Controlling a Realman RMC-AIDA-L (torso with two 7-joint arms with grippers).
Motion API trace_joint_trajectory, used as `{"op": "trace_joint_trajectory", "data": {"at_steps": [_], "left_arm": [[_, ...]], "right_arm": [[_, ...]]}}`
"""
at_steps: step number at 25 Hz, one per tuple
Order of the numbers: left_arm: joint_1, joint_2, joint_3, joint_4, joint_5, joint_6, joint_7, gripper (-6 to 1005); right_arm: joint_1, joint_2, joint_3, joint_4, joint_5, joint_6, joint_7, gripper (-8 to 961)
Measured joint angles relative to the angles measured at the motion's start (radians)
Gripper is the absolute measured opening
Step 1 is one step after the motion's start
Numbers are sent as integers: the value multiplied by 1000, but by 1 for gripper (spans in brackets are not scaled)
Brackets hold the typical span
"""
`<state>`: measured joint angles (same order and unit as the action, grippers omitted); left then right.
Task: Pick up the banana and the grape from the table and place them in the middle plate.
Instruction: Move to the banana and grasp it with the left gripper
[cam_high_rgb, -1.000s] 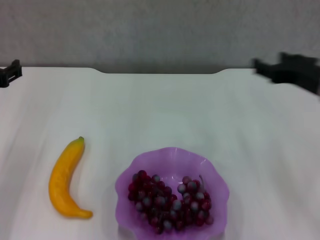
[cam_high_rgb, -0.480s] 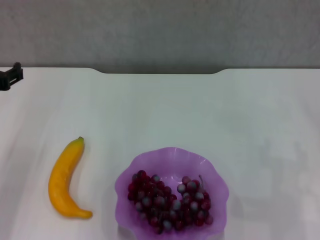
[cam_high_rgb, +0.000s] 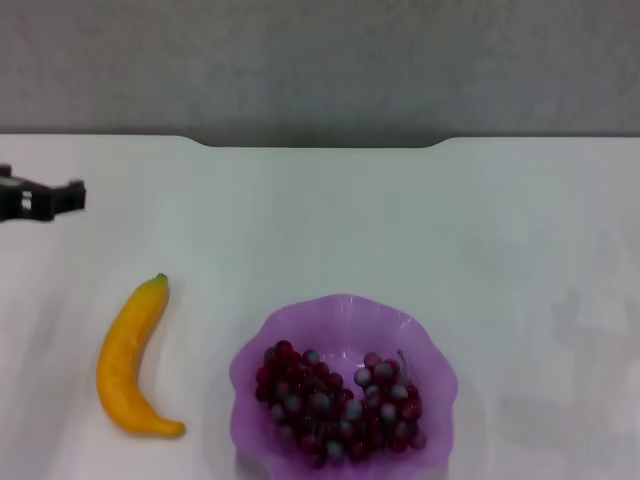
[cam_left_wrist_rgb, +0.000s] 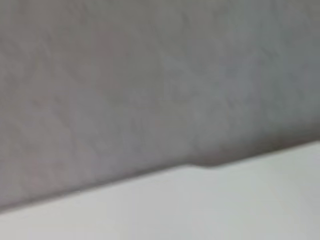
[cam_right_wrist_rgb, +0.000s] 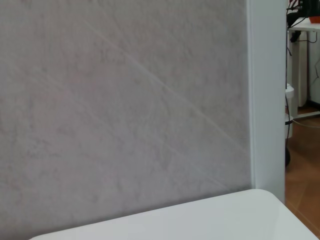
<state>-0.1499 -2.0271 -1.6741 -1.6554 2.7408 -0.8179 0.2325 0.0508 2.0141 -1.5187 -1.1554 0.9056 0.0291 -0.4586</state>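
In the head view the orange-yellow banana (cam_high_rgb: 128, 362) lies on the white table (cam_high_rgb: 400, 220) at the near left, its green stem tip pointing away from me. To its right stands the purple middle plate (cam_high_rgb: 340, 312) with the dark red grape bunch (cam_high_rgb: 338, 402) lying inside it. My left gripper (cam_high_rgb: 62, 197) reaches in from the left edge, above the table and farther back than the banana, touching nothing. Neither the right gripper nor its arm appears in any view. Both wrist views show the grey wall and a strip of table.
A grey wall (cam_high_rgb: 320, 60) rises behind the table's far edge, which has a shallow notch (cam_high_rgb: 320, 142) in its middle. In the right wrist view a white post (cam_right_wrist_rgb: 266, 95) stands beside the table's corner.
The right gripper, at the far right a second ago, has left the view. My left gripper has moved from the far left corner inward and nearer, toward the banana. Banana, plate and grapes have not moved.
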Motion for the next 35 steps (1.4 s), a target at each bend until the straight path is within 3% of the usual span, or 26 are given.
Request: {"op": "trace_joint_trajectory", "data": {"at_steps": [6, 10, 16, 21, 35], "left_arm": [[-145, 2, -61, -22, 20, -404, -61, 841], [-232, 0, -27, 97, 113, -493, -98, 840], [-359, 1, -7, 408, 130, -471, -65, 839], [-395, -1, -11, 512, 126, -440, -58, 838], [-409, -2, -21, 542, -67, -418, -62, 835]], "right_arm": [[0, 0, -4, -10, 1, 6, 1, 731], [3, 1, -10, -16, 1, 10, 3, 731], [4, 2, -12, -18, 1, 11, 14, 731], [11, 1, -12, -18, 1, 22, 16, 730], [11, 0, -12, -26, 1, 36, 17, 730]]}}
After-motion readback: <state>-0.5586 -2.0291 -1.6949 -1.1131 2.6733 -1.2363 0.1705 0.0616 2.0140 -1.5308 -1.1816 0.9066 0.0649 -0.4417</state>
